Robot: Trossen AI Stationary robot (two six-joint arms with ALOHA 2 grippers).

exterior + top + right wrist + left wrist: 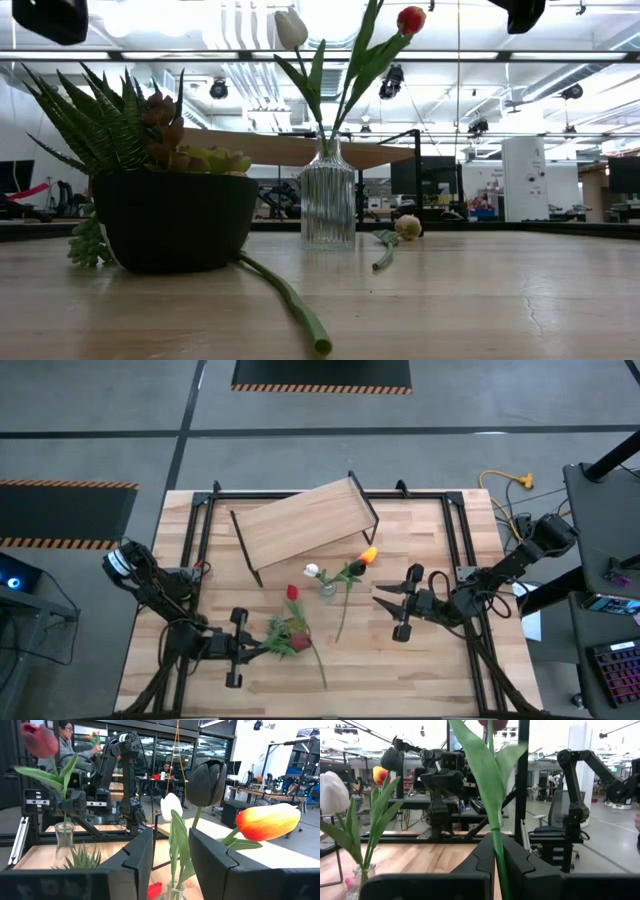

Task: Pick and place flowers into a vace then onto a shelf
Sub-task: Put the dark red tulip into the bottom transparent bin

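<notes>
My left gripper [266, 645] is over the table's near left part, shut on a red tulip [492, 723] that stands upright above the spiky plant pot [285, 632]. A ribbed glass vase [327, 589] at mid-table holds a white tulip [312, 570] and an orange-yellow one [368, 555]. My right gripper [392, 610] is open just right of the vase, its fingers pointing at it [175, 892] and touching nothing. Another red tulip [292, 592] lies on the table left of the vase. The shelf [305, 525] stands on its black frame behind the vase. My left gripper pinches the red tulip's green stalk [496, 827] between its two fingers, below the leaves. The fingers come level from the table's left and lie across the stalk. The tulip stands upright and lifted, head [39, 740] high above the fingers. Its lower end is hidden.
A long green stem [290, 300] lies on the table from the black pot [170, 220] toward the near edge. A pale flower head [407, 227] lies right of the vase. A small clear glass [65, 842] shows under the held tulip. A person [65, 740] sits beyond the table.
</notes>
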